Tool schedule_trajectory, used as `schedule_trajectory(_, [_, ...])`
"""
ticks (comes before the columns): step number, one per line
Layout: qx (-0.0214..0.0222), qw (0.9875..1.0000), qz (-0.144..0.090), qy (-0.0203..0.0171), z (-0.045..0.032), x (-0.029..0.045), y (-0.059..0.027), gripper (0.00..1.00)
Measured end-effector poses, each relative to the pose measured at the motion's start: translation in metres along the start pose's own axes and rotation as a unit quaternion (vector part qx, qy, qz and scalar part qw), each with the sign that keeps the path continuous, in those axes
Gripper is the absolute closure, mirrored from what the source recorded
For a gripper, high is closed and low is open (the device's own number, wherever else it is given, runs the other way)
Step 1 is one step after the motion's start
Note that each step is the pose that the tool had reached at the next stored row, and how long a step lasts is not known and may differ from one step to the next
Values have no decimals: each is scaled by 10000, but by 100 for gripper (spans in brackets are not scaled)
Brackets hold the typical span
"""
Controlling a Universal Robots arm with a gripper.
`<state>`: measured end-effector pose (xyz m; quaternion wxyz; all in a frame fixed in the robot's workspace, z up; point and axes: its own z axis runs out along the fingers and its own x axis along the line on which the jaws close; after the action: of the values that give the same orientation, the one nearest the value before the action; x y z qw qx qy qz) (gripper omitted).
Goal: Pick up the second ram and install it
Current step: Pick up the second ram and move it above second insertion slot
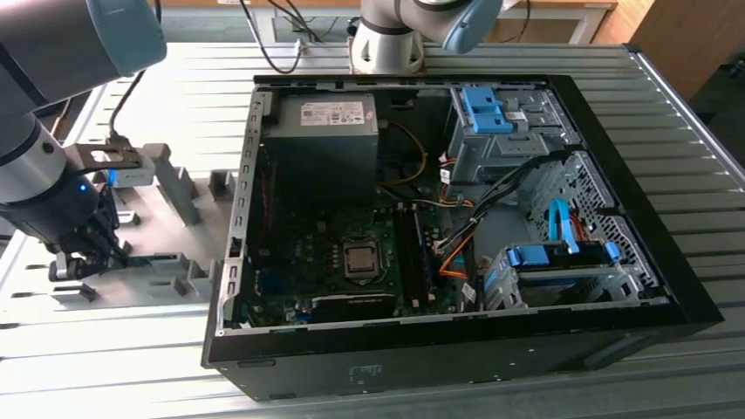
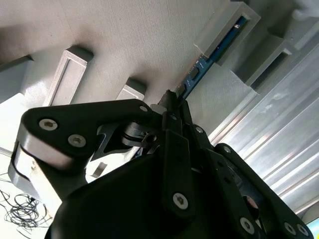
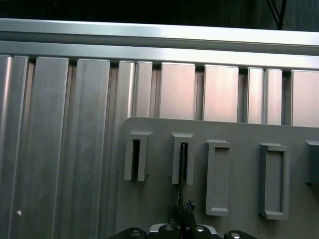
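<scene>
Looking along the arm in the second wrist view, we find the pincer (image 2: 172, 99) set down over the memory stick (image 2: 215, 50), astride its thin edge. We judge it is clamped on the board, not merely straddling it. The stick runs away from the pincer and stands on its long edge in a slotted grey block (image 2: 212, 35). We judge the block is there to keep the stick upright so that it can be taken by its flat faces. In the first wrist view the stick (image 3: 183, 159) shows edge-on, straight ahead of the pincer (image 3: 183, 209) and in line with it, which suits a square grip. The block rises from a grey plate (image 2: 149, 45) directly under the pincer. In the exterior view the open computer case (image 1: 652, 288) lies well apart from the pincer (image 1: 87, 262), toward the exterior view's right, so the stick is not yet installed.
</scene>
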<state>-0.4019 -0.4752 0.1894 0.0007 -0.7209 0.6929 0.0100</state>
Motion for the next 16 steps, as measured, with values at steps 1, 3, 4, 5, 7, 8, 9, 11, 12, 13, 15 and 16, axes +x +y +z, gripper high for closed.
schedule_trajectory(1, [0, 10000, 0, 0, 0, -1, 0, 86])
schedule_trajectory(3, [0, 10000, 0, 0, 0, -2, 0, 86])
schedule_trajectory(4, [0, 10000, 0, 0, 0, -2, 0, 86])
schedule_trajectory(5, [0, 10000, 0, 0, 0, -2, 0, 86])
schedule_trajectory(7, [0, 10000, 29, 0, 0, -2, 0, 86])
schedule_trajectory(8, [1, 10000, 48, -1, 0, -2, 0, 86])
schedule_trajectory(9, [1, 10000, 63, -1, 0, -2, 0, 86])
schedule_trajectory(11, [1, 10000, 64, -1, 0, -2, 0, 86])
schedule_trajectory(12, [1, 10000, 65, -1, 0, -2, 0, 86])
schedule_trajectory(13, [1, 10000, 65, -1, 0, -2, 0, 86])
schedule_trajectory(15, [2, 10000, 65, -1, -7, -2, 0, 86])
schedule_trajectory(16, [1, 10000, 65, -1, -14, -2, 0, 86])
